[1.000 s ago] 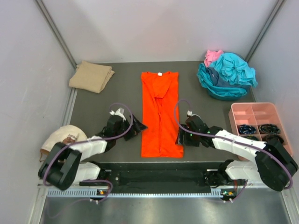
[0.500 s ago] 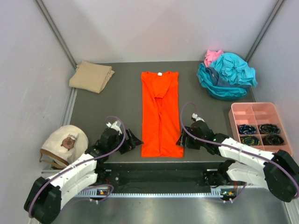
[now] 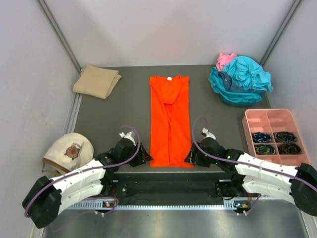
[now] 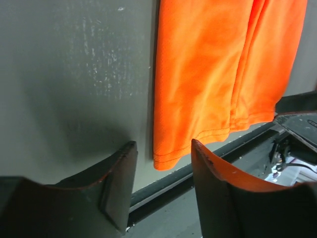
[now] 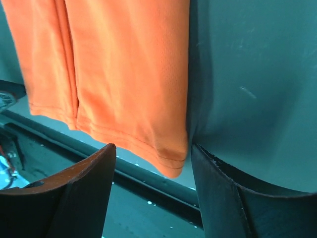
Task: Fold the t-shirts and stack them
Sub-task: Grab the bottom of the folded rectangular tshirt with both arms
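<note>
The bench (image 3: 129, 106) carried the same layout as a second before. The orange t-shirt (image 3: 170, 119) lay flat down the middle, folded to a long strip, collar far and hem at the near edge. The teal and pink t-shirts (image 3: 241, 79) sat heaped at the far right, and the tan t-shirt (image 3: 96, 81) lay folded at the far left.

What had changed was the arms. Both had drawn back from the shirt's sides to its two near hem corners. My left fingers (image 4: 119, 178) had narrowed from wide but were not yet clenched, with the left corner lying between them. My right fingers (image 5: 218, 188) had hardly moved and stood apart around the right corner, grasping nothing yet. I judged I was set to pinch both corners and carry the hem toward the collar.
</note>
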